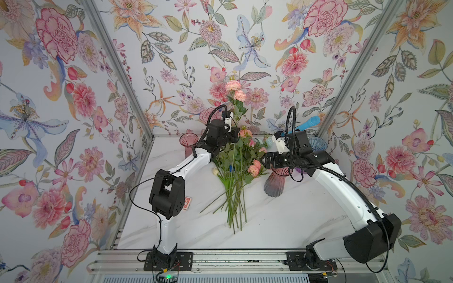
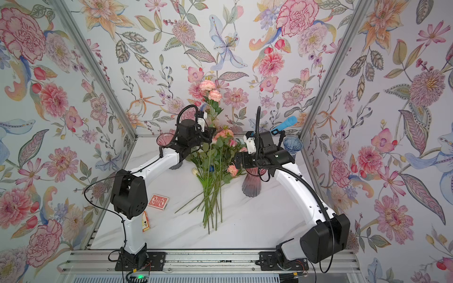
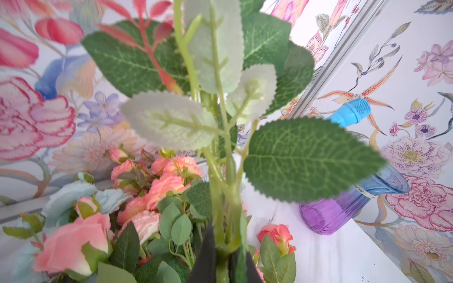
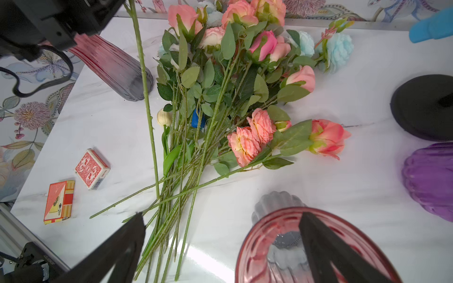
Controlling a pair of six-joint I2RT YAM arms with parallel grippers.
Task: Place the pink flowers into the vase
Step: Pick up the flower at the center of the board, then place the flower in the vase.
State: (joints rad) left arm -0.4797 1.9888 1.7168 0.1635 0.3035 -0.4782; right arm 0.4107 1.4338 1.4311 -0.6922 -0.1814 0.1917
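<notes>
The left gripper [image 3: 225, 259] is clamping tight on the green stem of a held pink flower [image 1: 233, 86], carrying it nearly upright. In both top views its two ruffled blooms are showing high against the back wall, above the arm's wrist. In the right wrist view the bare lower length of that stem is hanging down over the stem ends of the pile, and whether it is touching them cannot be told. The rest of the pink flowers [image 1: 253, 167] are lying in a loose bundle in the middle of the table [image 1: 282, 225], heads toward the back wall and stems toward the arm bases, mixed with pale blue blooms [image 4: 339, 50] and one white bud [image 4: 163, 117]. The right gripper [image 4: 221, 215] is standing wide open and holding nothing. One finger is showing across the mouth of the near pink vase [image 1: 274, 185], which is standing upright just beside the bundle. The other finger is out over the stem ends. A second pink vase [image 1: 188, 142] is standing behind the left arm. A blue and purple vase [image 4: 431, 178] is sitting on the right side. Two card packs [image 2: 158, 201] are lying near the left arm's elbow.
</notes>
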